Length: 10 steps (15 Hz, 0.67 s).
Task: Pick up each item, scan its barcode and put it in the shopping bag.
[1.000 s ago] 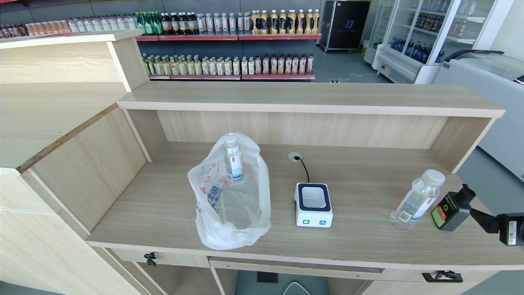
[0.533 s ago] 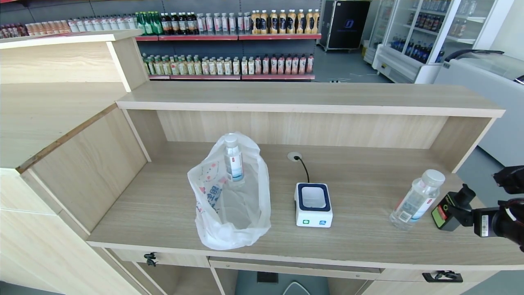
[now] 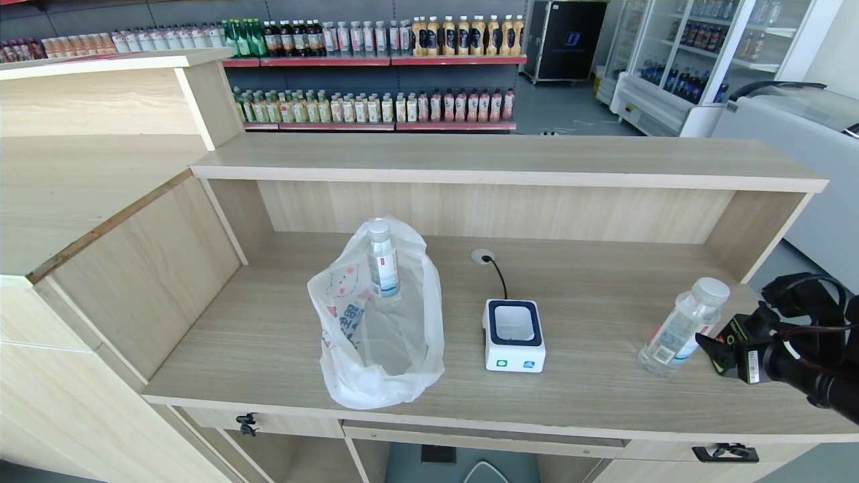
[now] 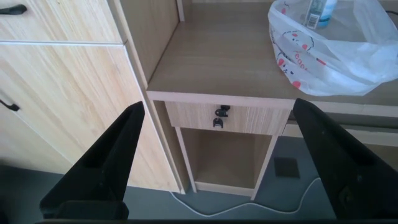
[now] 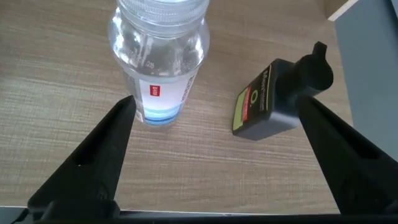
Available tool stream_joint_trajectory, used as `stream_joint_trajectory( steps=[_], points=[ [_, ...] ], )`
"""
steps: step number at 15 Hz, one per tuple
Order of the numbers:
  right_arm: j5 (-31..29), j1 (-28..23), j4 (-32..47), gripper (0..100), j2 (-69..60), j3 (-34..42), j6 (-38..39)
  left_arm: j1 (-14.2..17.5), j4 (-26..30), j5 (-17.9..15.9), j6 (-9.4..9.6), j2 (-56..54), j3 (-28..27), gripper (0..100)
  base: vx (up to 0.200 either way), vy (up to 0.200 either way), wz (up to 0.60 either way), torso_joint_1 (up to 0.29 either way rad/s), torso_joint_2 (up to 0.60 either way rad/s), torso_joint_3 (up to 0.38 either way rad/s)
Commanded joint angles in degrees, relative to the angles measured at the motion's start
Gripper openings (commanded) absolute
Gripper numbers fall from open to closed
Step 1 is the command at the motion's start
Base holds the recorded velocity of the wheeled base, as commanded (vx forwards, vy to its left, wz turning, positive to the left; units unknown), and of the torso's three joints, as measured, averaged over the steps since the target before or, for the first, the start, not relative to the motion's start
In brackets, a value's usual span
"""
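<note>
Now the right gripper [image 5: 217, 106] hovers, jaws spread wide, over the water bottle [image 3: 681, 327] standing at the counter's [image 3: 590, 396] right end beside a black bottle [image 5: 273, 99]. Another bottle [image 3: 383, 265] stands in the shopping bag [image 3: 402, 362] (left of the scanner [image 3: 514, 334]). The left gripper [image 4: 216, 106], jaws likewise spread, hangs in front of the counter.

From the head: facing forward and down across the whole counter [image 3: 604, 315], store shelves [image 3: 376, 60] behind. From the left wrist, out before the counter's front-left corner: facing down toward its front edge and drawer lock [image 4: 219, 117], sharing the shopping bag [image 4: 329, 56] with the head view. From the right wrist, close above the counter's right end: facing steeply down, sharing the water bottle [image 5: 158, 56] and black bottle with the head view.
</note>
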Motion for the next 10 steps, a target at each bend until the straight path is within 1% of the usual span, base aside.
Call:
stream_joint_trajectory(
  steps=[1, 4, 8, 10],
  points=[
    [0.0, 1.4, -2.2, 100, 3.1, 0.2, 0.0, 0.0, 0.0, 0.0, -0.01, 0.0, 0.0, 100, 0.0, 0.0, 0.0, 0.0, 0.0, 0.0],
    [0.5, 1.8, -5.5, 100, 5.6, 0.2, -0.8, 0.0, 0.0, 0.0, -0.01, 0.0, 0.0, 100, 0.0, 0.0, 0.0, 0.0, 0.0, 0.0],
    [0.6, 1.8, -7.7, 100, 8.0, 0.2, -1.0, 0.0, 0.0, 0.0, -0.01, 0.0, 0.0, 100, 0.0, 0.0, 0.0, 0.0, 0.0, 0.0],
    [2.0, 1.8, -10.1, 100, 9.8, 0.0, -1.0, 0.0, 0.0, 0.0, -0.01, 0.0, 0.0, 100, 0.0, 0.0, 0.0, 0.0, 0.0, 0.0]
  ],
)
